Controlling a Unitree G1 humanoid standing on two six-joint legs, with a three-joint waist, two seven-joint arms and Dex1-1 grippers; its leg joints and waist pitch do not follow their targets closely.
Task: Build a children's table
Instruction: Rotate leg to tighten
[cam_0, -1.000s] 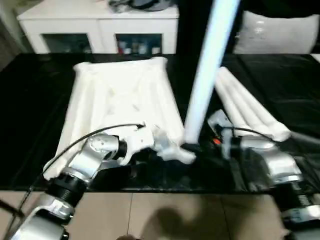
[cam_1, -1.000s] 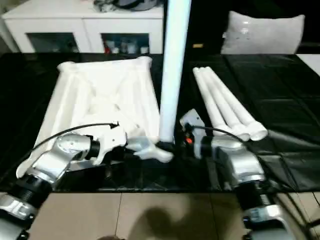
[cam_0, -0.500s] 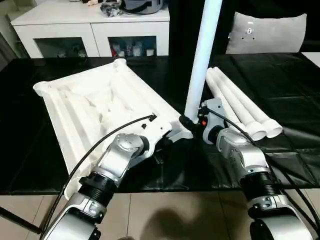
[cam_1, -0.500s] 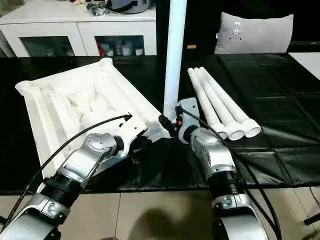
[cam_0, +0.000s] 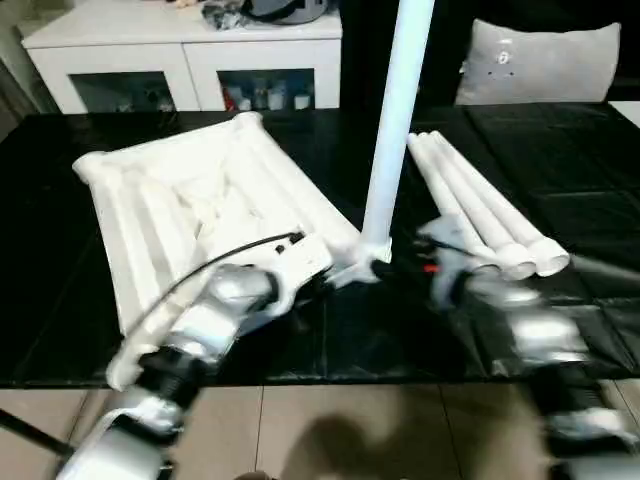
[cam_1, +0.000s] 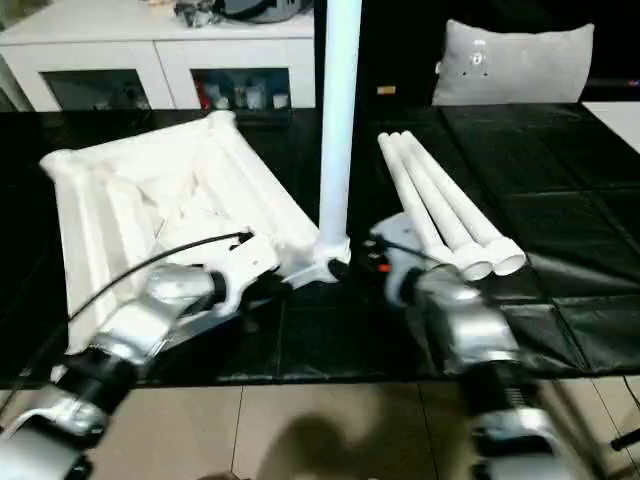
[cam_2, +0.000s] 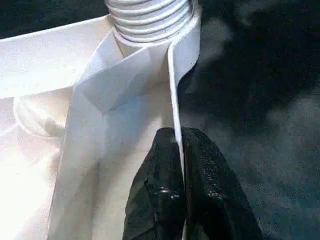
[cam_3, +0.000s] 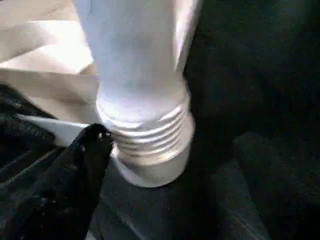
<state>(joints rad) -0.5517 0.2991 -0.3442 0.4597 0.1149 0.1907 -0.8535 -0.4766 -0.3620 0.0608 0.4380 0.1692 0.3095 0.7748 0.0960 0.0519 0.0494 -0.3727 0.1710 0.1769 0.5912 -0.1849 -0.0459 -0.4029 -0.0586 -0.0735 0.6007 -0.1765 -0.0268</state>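
The white table top (cam_0: 190, 205) lies upside down on the black surface, ribs facing up. One white leg (cam_0: 392, 120) stands upright in its near right corner socket (cam_0: 368, 258), and its threaded end (cam_2: 150, 17) still shows above the socket. My left gripper (cam_2: 179, 134) is shut on the thin rim wall of the table top just beside that socket. My right gripper (cam_0: 398, 268) sits close against the threaded foot of the leg (cam_3: 147, 137). Three more white legs (cam_0: 480, 212) lie side by side to the right.
A white cabinet with glass doors (cam_0: 190, 60) stands behind the black surface, and a grey cushion (cam_0: 545, 60) is at the back right. The surface's near edge (cam_0: 330, 382) drops to a tiled floor.
The whole picture has shifted a little. My right forearm is blurred and has drawn back towards me. The leg stays upright at the corner, and my left gripper keeps its hold on the rim.
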